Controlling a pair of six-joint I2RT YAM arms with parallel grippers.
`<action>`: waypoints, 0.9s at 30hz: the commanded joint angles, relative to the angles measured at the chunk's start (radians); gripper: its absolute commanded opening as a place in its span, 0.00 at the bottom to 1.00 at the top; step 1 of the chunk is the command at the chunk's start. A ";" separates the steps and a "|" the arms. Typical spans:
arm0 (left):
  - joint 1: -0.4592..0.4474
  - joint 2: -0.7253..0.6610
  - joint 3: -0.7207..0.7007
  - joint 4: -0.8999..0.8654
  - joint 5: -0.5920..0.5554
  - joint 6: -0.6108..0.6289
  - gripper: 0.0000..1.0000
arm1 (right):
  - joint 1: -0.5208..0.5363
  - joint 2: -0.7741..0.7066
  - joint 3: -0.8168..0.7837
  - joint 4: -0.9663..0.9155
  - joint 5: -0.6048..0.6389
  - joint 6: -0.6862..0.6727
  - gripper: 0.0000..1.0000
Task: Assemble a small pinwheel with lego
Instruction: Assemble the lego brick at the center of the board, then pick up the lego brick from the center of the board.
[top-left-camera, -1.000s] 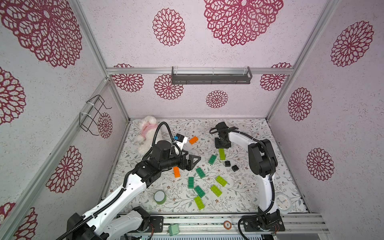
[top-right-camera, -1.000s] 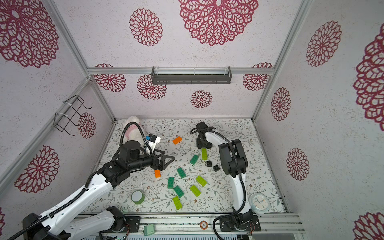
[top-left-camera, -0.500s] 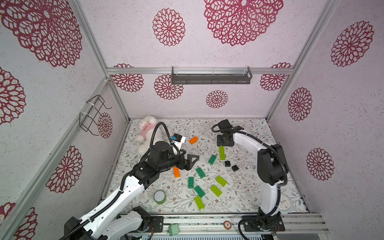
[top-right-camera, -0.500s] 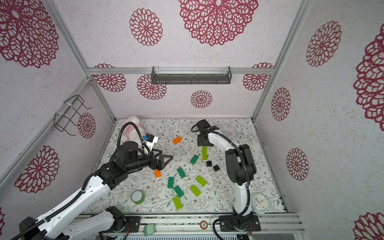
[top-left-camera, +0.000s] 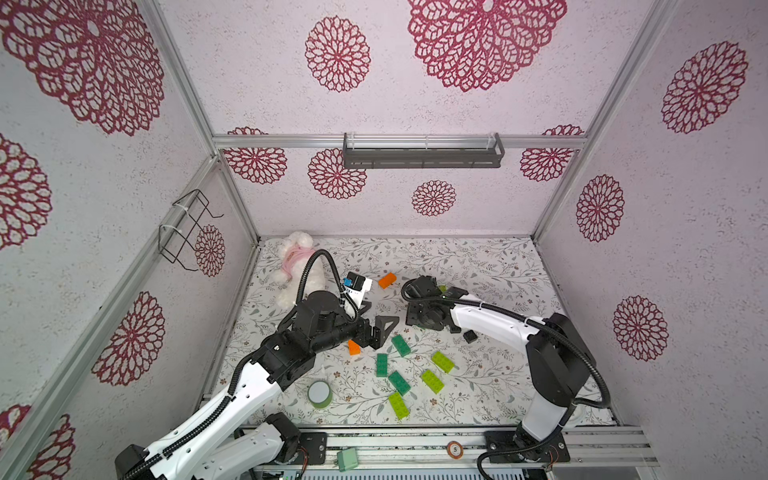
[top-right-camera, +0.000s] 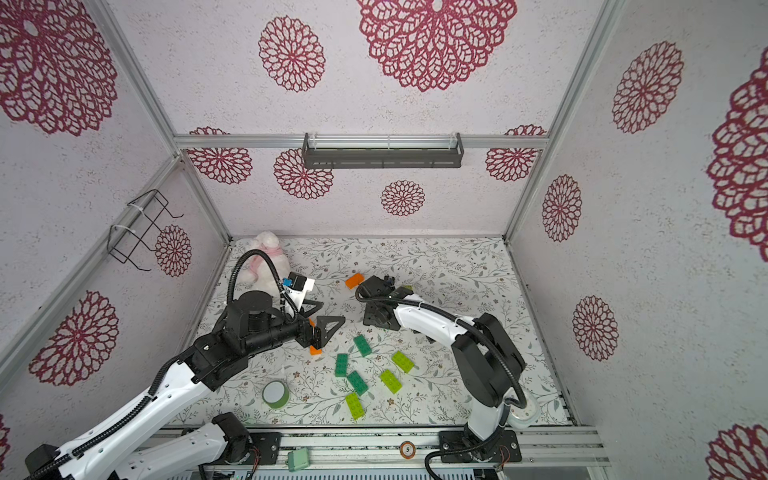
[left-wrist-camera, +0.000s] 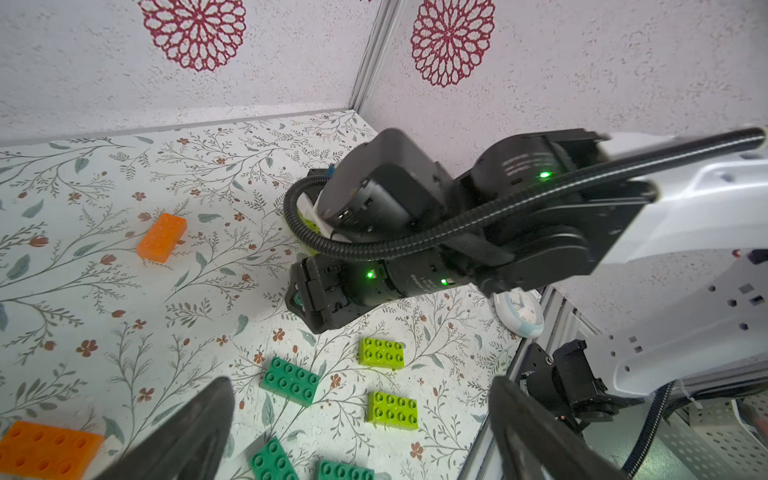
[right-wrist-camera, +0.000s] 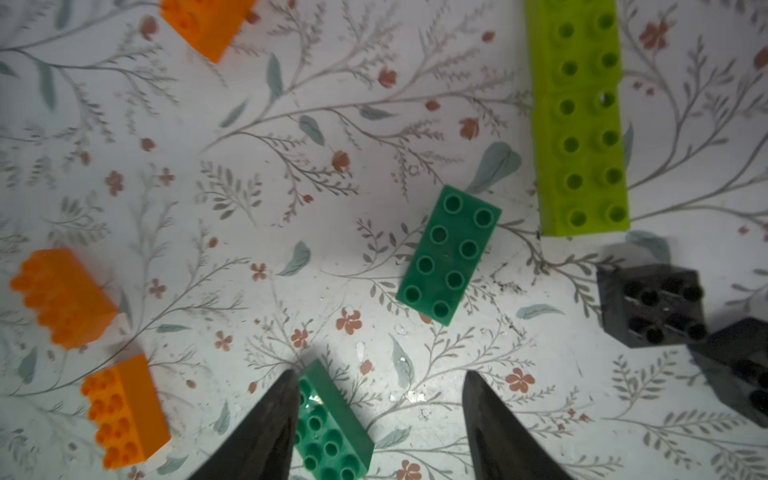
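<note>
Lego bricks lie scattered on the floral floor. In both top views I see an orange brick (top-left-camera: 387, 280) at the back, another orange one (top-left-camera: 354, 347) under my left gripper (top-left-camera: 382, 328), dark green bricks (top-left-camera: 400, 345) and lime bricks (top-left-camera: 443, 361) toward the front. My left gripper (left-wrist-camera: 365, 432) hangs wide open above an orange brick, holding nothing. My right gripper (right-wrist-camera: 380, 415) is open and points down at the floor. A dark green brick (right-wrist-camera: 332, 428) lies below the fingers (right-wrist-camera: 270, 419). Another dark green brick (right-wrist-camera: 451, 253), a long lime piece (right-wrist-camera: 579, 120) and two black bricks (right-wrist-camera: 652, 307) lie beyond.
A white plush toy (top-left-camera: 297, 266) sits in the back left corner. A green tape roll (top-left-camera: 319, 394) stands near the front left, and a mint-green box (top-left-camera: 347, 459) rests on the front rail. A white clock (left-wrist-camera: 519, 311) lies at the front right. The two wrists are close together.
My right gripper has moved from the back toward the front, over the dark green bricks, and its jaws have opened wider. The left arm has barely moved.
</note>
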 joint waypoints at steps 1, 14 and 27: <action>-0.024 -0.033 0.020 -0.016 -0.030 0.034 0.97 | -0.005 0.001 -0.006 0.006 0.061 0.108 0.64; -0.034 -0.045 0.023 -0.021 -0.031 0.040 0.97 | -0.067 0.068 0.017 0.058 0.049 0.110 0.60; -0.032 -0.025 0.023 -0.021 -0.027 0.047 0.97 | -0.094 0.155 0.053 0.082 0.028 0.069 0.47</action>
